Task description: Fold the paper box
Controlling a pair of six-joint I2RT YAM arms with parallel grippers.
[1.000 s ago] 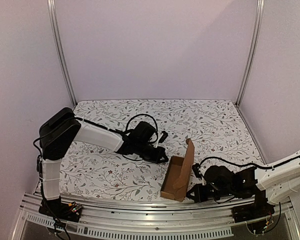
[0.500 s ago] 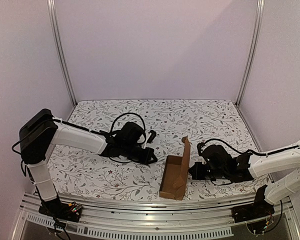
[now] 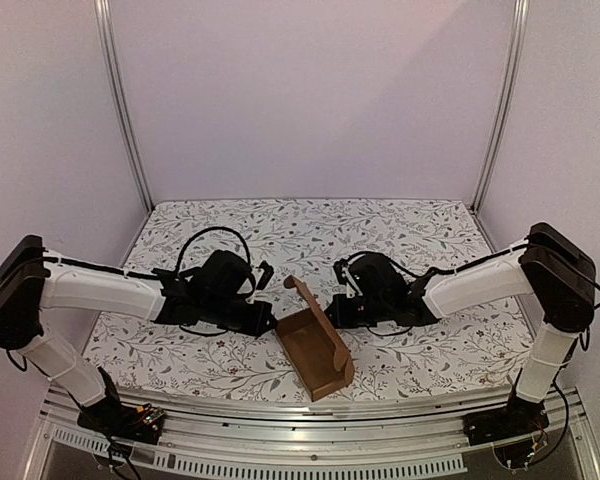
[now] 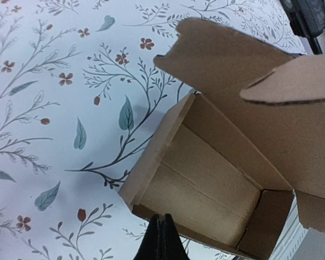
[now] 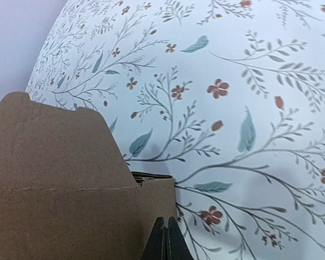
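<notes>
Toward the near edge of the surface, roughly midway along it and skewed to that edge: a paper box of plain brown unprinted cardboard, shaped as an open-topped tray with low straight walls, matt fibrous faces and paler raw-cut rims. Along its right long side, a taller flap standing up and curling over at the top into a rounded corner. Underneath, a smooth white cloth printed with grey-green leafy sprigs and small reddish flowers. At the box's left corner, a clenched left hand: black tapered fingertips pressed together along a hairline seam, nothing between them, tips up against the rim of the nearest wall. On the far right side, beside the flap, a clenched right hand, tips set against a flat cardboard panel marked by one scored crease line and a stepped, notched top edge. From above, both pairs of fingertips lost among the black wrist bodies and looping cables, so no exact contact point readable there. In the left wrist view, box cut off at the right and bottom borders, with a rounded tab blurred close to the lens; at the top right corner, a dark shape, too cropped to name. In the right wrist view, panel cropped at left and bottom, box interior hidden behind it.
</notes>
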